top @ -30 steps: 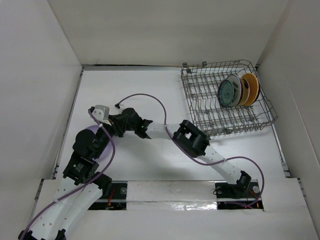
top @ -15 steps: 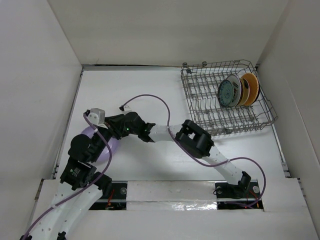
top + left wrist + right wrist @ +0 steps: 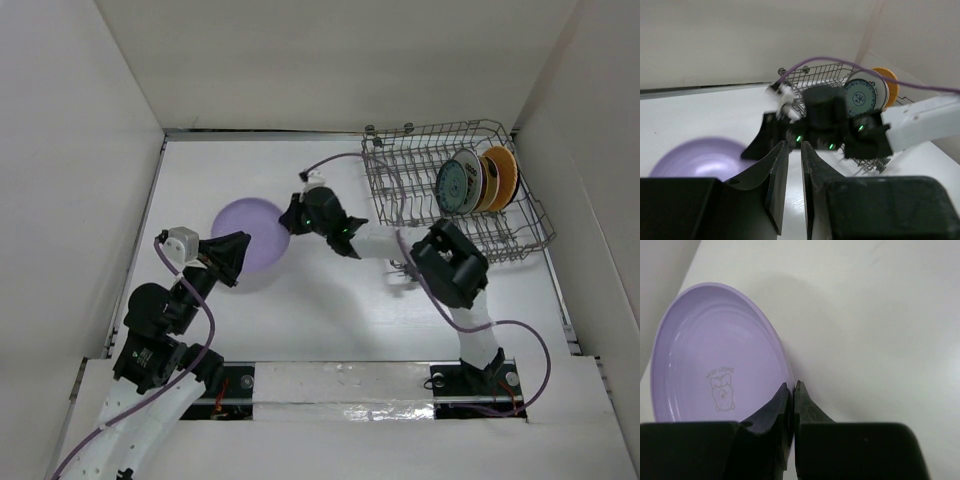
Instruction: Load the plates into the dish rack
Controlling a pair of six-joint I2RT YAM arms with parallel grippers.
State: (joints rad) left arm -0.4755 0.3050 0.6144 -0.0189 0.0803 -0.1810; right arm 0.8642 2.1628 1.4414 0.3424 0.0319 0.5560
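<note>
A lavender plate (image 3: pixel 250 235) hangs over the left half of the table, its shadow on the surface below. My right gripper (image 3: pixel 291 220) is shut on its right rim; the right wrist view shows both fingertips (image 3: pixel 786 390) pinching the edge of the plate (image 3: pixel 715 355). Just left of the plate, my left gripper (image 3: pixel 240 248) does not touch it; its jaws (image 3: pixel 795 146) stand almost together with a thin slit and nothing in it. The dish rack (image 3: pixel 400 205) sits at the back right with a teal patterned plate (image 3: pixel 457 186) and an orange plate (image 3: pixel 503 175) upright in it.
White walls close in the table on the left, back and right. A purple cable loops from the right arm near the rack's front left corner (image 3: pixel 375 160). The right arm's elbow (image 3: pixel 450 265) sits close to the rack's front edge.
My right gripper has shut on the lavender plate's rim and carried it up and right, away from the left arm. The left gripper now stands clear of the plate.
</note>
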